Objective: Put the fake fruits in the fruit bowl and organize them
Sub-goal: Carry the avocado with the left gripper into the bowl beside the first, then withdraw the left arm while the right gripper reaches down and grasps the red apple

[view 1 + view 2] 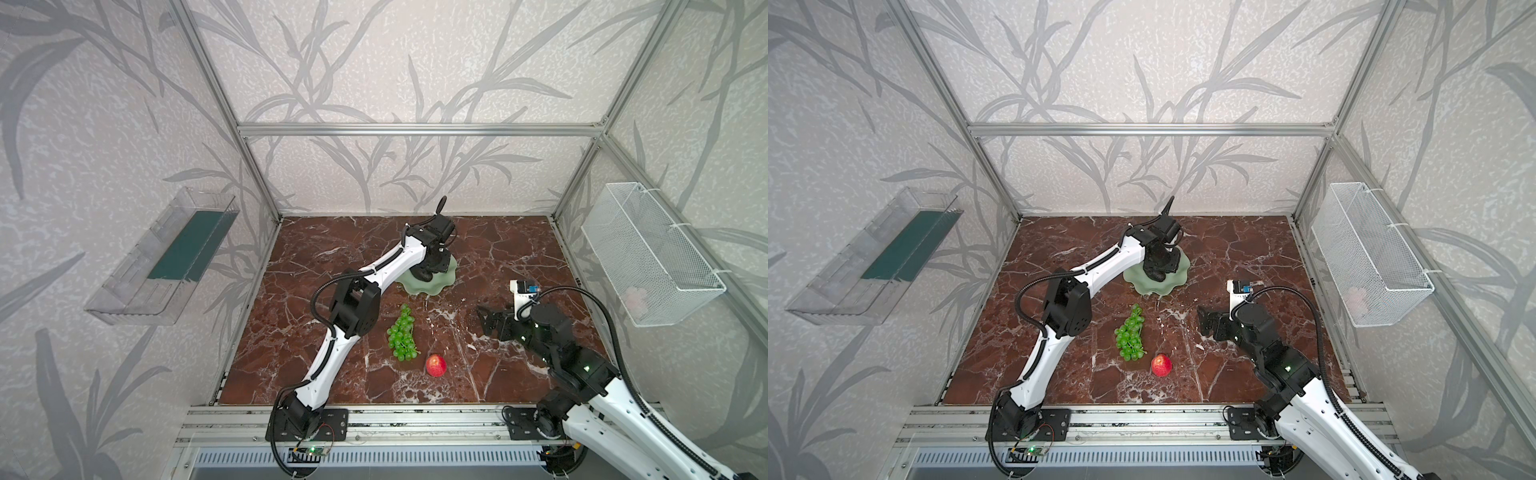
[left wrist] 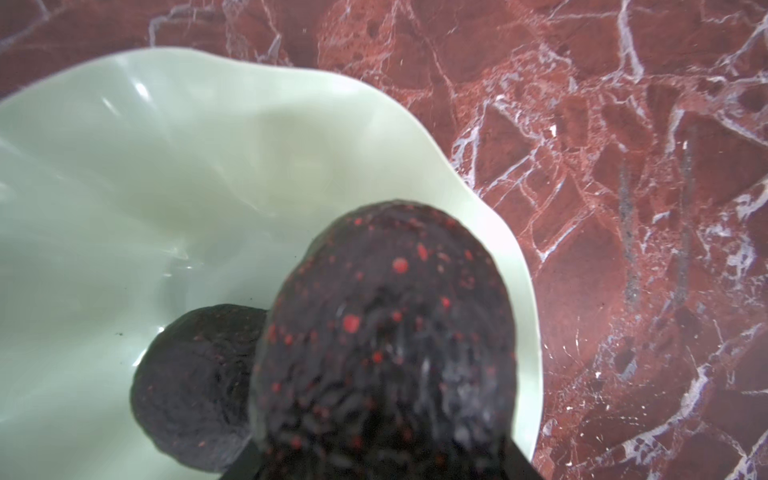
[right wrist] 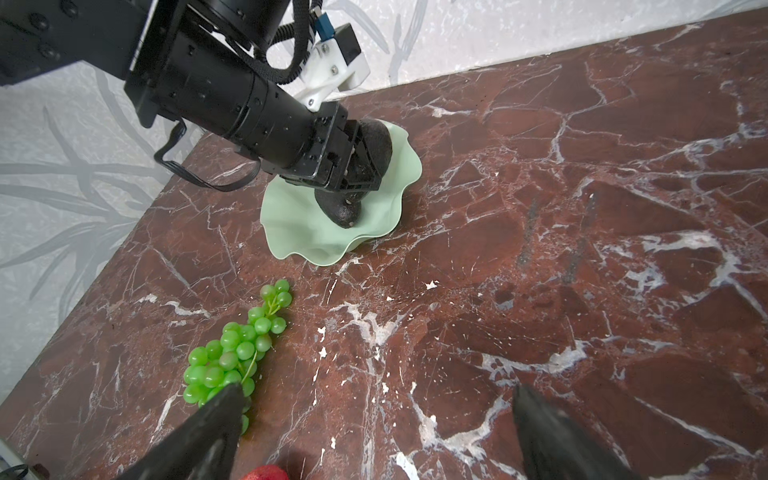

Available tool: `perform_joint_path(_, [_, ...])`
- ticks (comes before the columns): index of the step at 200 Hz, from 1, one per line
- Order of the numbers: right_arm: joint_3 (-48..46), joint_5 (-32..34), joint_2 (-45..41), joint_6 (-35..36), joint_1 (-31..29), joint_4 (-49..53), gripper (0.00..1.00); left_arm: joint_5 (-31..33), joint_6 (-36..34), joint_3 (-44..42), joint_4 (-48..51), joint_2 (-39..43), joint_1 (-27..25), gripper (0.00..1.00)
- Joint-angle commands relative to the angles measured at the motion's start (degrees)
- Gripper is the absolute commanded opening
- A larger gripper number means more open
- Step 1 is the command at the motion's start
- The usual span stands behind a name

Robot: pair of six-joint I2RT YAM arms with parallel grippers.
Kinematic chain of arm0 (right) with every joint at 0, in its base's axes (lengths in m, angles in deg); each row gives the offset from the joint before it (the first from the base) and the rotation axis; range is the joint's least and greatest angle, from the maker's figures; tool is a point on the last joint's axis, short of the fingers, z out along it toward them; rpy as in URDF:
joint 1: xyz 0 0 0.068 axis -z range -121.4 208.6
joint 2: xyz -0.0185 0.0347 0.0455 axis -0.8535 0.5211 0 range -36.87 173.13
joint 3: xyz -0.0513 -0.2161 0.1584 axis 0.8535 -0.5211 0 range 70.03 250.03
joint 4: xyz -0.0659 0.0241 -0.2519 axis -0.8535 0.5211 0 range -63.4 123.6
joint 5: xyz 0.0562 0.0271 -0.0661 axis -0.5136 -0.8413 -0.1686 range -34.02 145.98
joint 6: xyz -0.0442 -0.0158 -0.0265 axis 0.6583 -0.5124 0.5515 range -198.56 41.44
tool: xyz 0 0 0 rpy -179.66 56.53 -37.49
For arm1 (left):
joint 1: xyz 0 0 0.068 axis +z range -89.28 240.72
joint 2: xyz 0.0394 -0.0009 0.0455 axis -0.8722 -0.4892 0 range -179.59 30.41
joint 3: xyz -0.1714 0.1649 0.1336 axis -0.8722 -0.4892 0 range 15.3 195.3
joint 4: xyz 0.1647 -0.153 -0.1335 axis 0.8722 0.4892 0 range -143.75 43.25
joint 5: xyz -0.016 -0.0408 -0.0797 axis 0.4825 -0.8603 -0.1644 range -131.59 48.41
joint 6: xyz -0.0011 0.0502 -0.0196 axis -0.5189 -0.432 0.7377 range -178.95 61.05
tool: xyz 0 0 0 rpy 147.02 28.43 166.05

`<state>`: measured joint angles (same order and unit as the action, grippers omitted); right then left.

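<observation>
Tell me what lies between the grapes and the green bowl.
Nothing: only bare marble tabletop separates the grapes from the bowl. The right wrist view shows it best, and both top views agree.

Pale green glossy shallow bowl w/ wavy rim [image 1: 419, 289] sits far-centre. One dark bumpy egg-shaped avocado [image 3: 343, 212] lies on its side inside it. The 2nd avocado [image 2: 386, 332], same look w/ red specks, is clamped in the left gripper [image 3: 365, 164] right above it, over the bowl's far-right edge. Bright green plastic grape bunch [image 1: 402, 334] lies flat mid-scene, nearer than the bowl. Small red round apple [image 1: 436, 365] sits just near-right of the grapes, not touching.
</observation>
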<state>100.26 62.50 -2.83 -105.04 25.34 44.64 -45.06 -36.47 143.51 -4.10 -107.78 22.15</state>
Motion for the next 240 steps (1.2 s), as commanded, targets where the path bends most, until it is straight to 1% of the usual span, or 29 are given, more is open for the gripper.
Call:
perform_joint_path(1, [-0.2, -0.5, -0.4, -0.2, 0.1, -0.3, 0.99, 1.2, 1.2, 1.3, 0.4, -1.2, 0.0, 0.52])
perform_joint_path(20, [-0.2, -0.5, -0.3, -0.5, 0.2, -0.4, 0.99, 2.0, 1.3, 1.4, 0.4, -1.7, 0.1, 0.53])
perform_joint_path(50, [0.1, 0.4, -0.6, -0.2, 0.2, 0.0, 0.99, 1.8, 1.4, 1.4, 0.4, -2.6, 0.1, 0.59])
perform_joint_path(96, [1.1, 0.8, -0.6, 0.5, 0.2, 0.3, 0.99, 1.7, 1.9, 1.4, 0.5, -2.8, 0.2, 0.72])
perform_joint_path(134, [2.3, -0.2, 0.9, 1.2, 0.2, 1.0, 0.99, 1.9, 2.8, 1.1, 1.6, -0.4, 0.5, 0.73])
perform_joint_path(153, [3.9, -1.5, 3.1, 2.8, 0.2, 2.2, 0.98, 2.8, 2.9, -1.1, 0.4, 3.9, 0.6, 0.73])
perform_joint_path(171, [5.2, -4.5, 6.2, 3.5, 0.1, 2.9, 0.96, 4.2, 2.6, -4.4, -2.0, 9.6, 0.8, 0.74])
perform_joint_path(186, [5.7, -7.0, 8.6, 2.3, -0.4, 2.7, 0.94, 5.8, 2.4, -8.1, -4.2, 15.0, 1.2, 0.77])
perform_joint_path(202, [5.8, -8.5, 10.7, 1.1, -2.2, 2.6, 0.92, 9.1, 1.0, -12.9, -5.5, 21.0, 1.6, 0.79])
perform_joint_path(215, [5.9, -7.8, 12.3, 0.0, -5.2, 3.1, 0.92, 12.3, -0.4, -18.4, -6.6, 26.7, 2.1, 0.81])
perform_joint_path(222, [6.0, -7.1, 13.2, -0.8, -7.1, 3.5, 0.92, 13.2, -1.4, -22.4, -8.2, 30.4, 2.4, 0.84])
perform_joint_path(233, [5.6, -6.7, 14.3, -3.2, -9.9, 3.5, 0.92, 14.1, -2.9, -30.2, -13.8, 36.9, 3.0, 0.9])
perform_joint_path(240, [5.0, -6.7, 15.0, -5.0, -11.6, 3.0, 0.92, 14.5, -4.2, -36.5, -19.1, 41.4, 3.4, 0.94])
